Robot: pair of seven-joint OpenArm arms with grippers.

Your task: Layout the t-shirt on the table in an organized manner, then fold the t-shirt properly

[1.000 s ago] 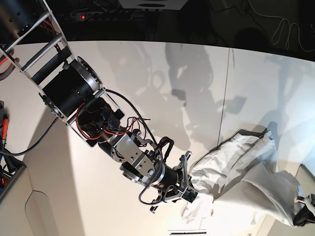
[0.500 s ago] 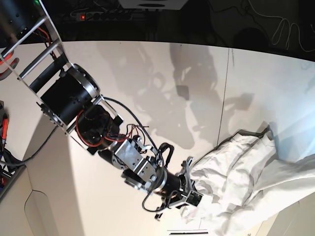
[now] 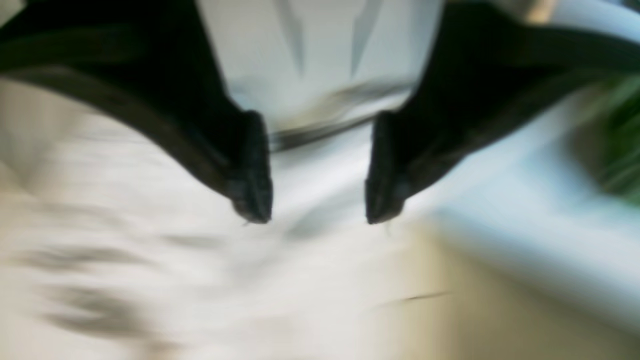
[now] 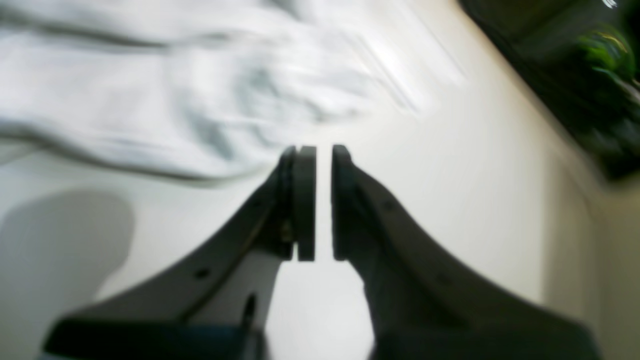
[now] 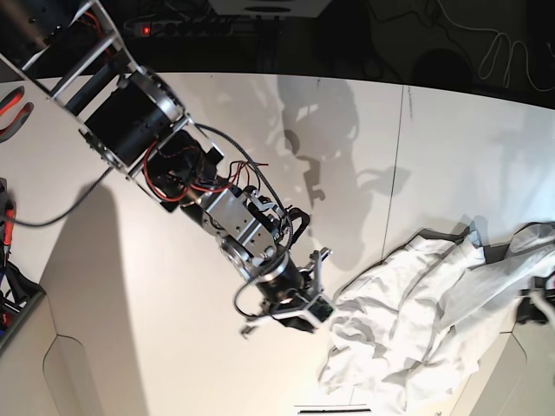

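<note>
In the left wrist view the left gripper (image 3: 318,220) hung half open and empty over the blurred shirt (image 3: 150,260). In the right wrist view the right gripper (image 4: 320,200) was nearly closed on nothing, the shirt just beyond it. The base view showed the shirt bunched at the table (image 5: 260,364) edge; a careless tug could drag it off. The tabletop was smooth white, the room behind dark.

Your left end effector (image 3: 318,220) hangs with its two dark fingers (image 3: 250,170) spread apart and nothing between them. Below them lies blurred white cloth of the t-shirt (image 3: 150,240), with grey wrinkle shadows at left. The pale table (image 3: 500,310) shows at lower right.
</note>
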